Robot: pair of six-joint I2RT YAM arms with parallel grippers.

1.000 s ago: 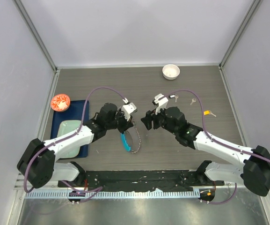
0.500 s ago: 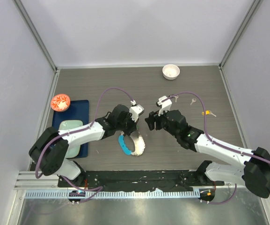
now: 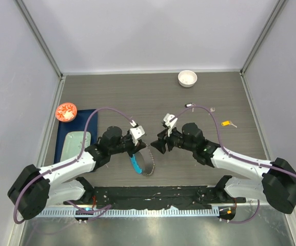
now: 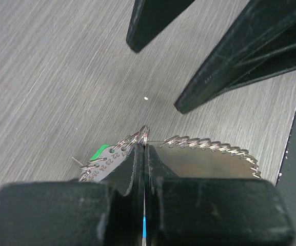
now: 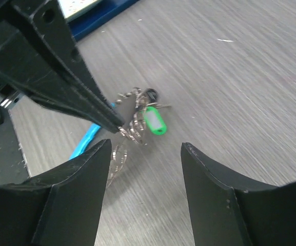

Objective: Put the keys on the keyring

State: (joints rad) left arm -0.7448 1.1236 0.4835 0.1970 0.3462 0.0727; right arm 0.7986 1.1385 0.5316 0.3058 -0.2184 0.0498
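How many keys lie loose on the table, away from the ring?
3, all on the far right of the table: a key with a dark tag, a plain key, a key with a yellow tag. More may be hidden.

One keyring (image 3: pixel 135 164), three loose keys (image 3: pixel 229 123), two bowls (image 3: pixel 187 78).
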